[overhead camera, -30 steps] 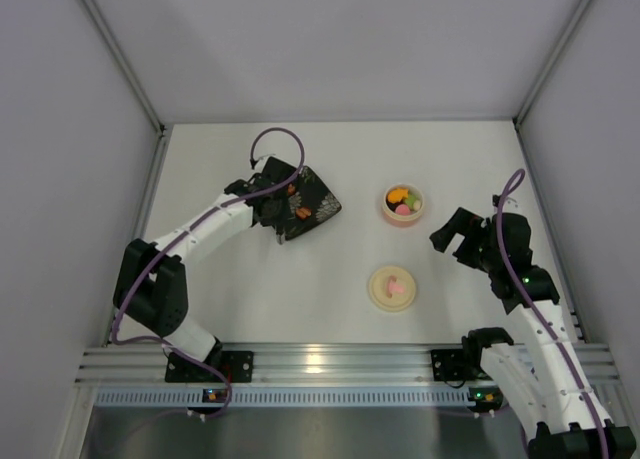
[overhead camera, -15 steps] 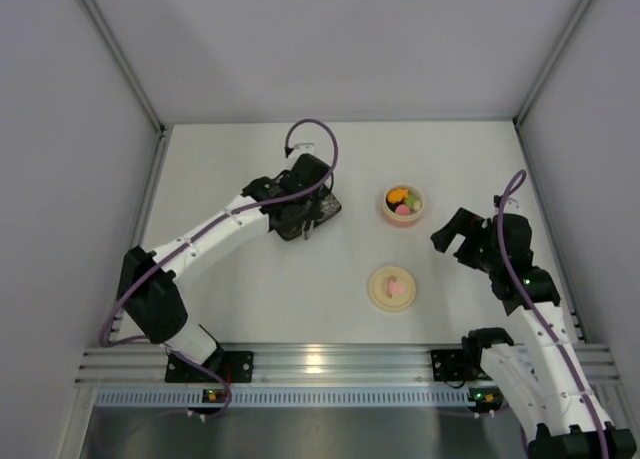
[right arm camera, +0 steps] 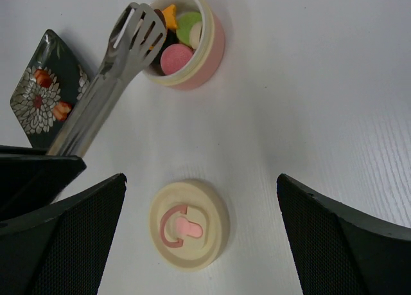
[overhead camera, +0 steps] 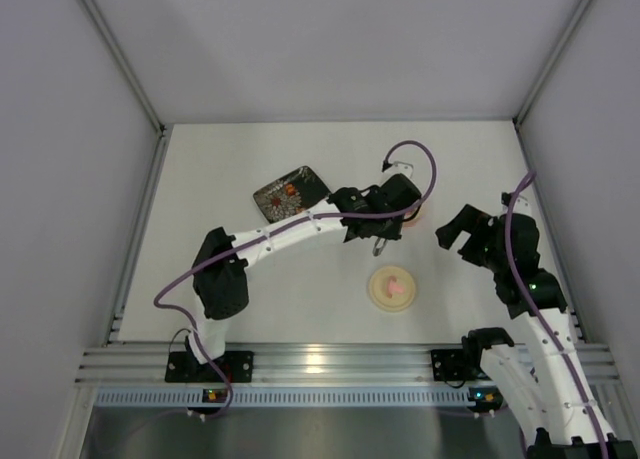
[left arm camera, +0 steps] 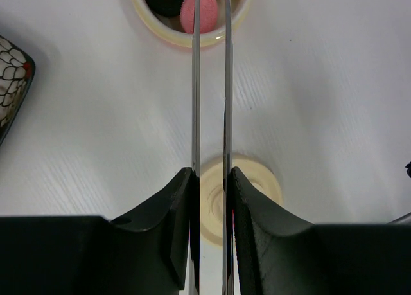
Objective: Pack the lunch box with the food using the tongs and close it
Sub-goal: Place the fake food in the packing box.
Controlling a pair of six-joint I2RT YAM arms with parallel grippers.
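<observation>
**Operator:** What is the state of the left gripper [left arm camera: 212,179]?

**Technician:** Its black fingers [left arm camera: 170,218] are clamped on the tongs [left arm camera: 196,83]. The two blades run almost parallel with a narrow gap between them. The slotted tips sit over the rim of the lunch box [right arm camera: 209,54]. Whether a piece is pinched between the tips cannot be told.

**Operator:** And the right gripper [right arm camera: 200,179]?

**Technician:** It is spread wide and holds nothing. It hangs above the table [right arm camera: 308,83], and its wrist view shows the lid [right arm camera: 189,224] lying below, between its fingers.

**Operator:** How far along is the task?

**Technician:** By judgement, packing is well advanced.
- The lunch box stands upright towards the right of the table.
- It already holds several pieces of food [right arm camera: 172,59]: a pink ribbed disc and green, orange and dark pieces.
- The plate [right arm camera: 48,51] lies well apart to the left. It shows red-orange spots, and whether these are food or printed pattern cannot be told.
- The lid is off. It rests knob-up near the lunch box, not touching it.
- Closing is not yet done.

**Operator:** What are the materials and shapes?

**Technician:**
- The tongs are thin polished metal with long flat blades and forked ends. They are likely springy.
- The lunch box is small and round with a smooth pink wall and a cream rim.
- The lid is a cream disc with a pink knob set in a ringed recess.
- The plate is dark and square with rounded corners and a floral print.
- The table is white and matte with a fine grain.
</observation>
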